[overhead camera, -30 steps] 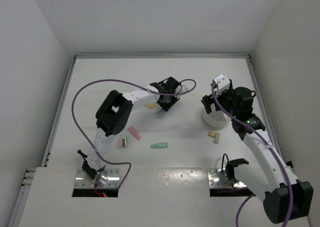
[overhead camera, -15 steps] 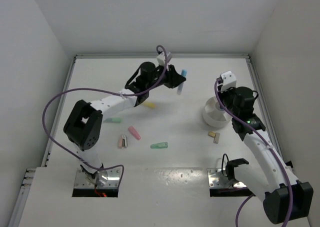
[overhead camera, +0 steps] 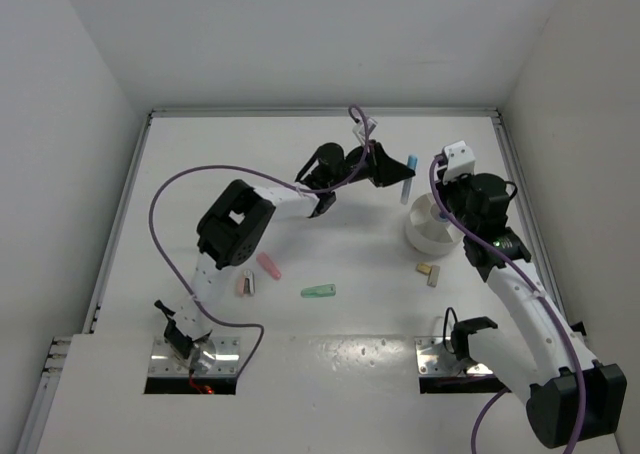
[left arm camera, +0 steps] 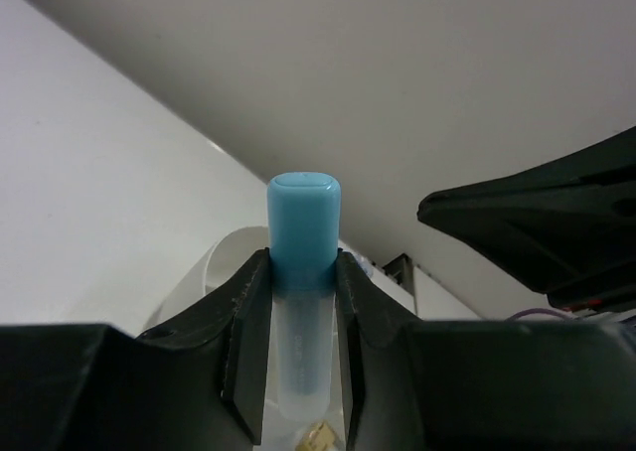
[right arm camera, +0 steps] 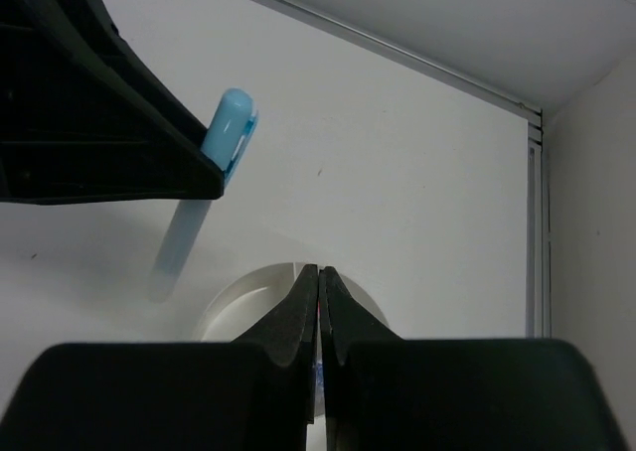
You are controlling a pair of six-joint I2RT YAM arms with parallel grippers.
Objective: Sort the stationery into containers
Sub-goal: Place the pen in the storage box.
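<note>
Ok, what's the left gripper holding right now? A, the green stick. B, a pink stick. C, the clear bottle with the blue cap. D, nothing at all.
C: in the left wrist view the left gripper is clamped on both sides of the blue-capped bottle, close to the white tub.

Reaches far right w/ L arm (overhead camera: 275, 196), elbow bent; clamps L gripper (left arm camera: 303, 307) on bottle (left arm camera: 303, 223). Holds R gripper (right arm camera: 318, 287) fully closed, prob. angled down, R arm (overhead camera: 520, 299) raised.
</note>
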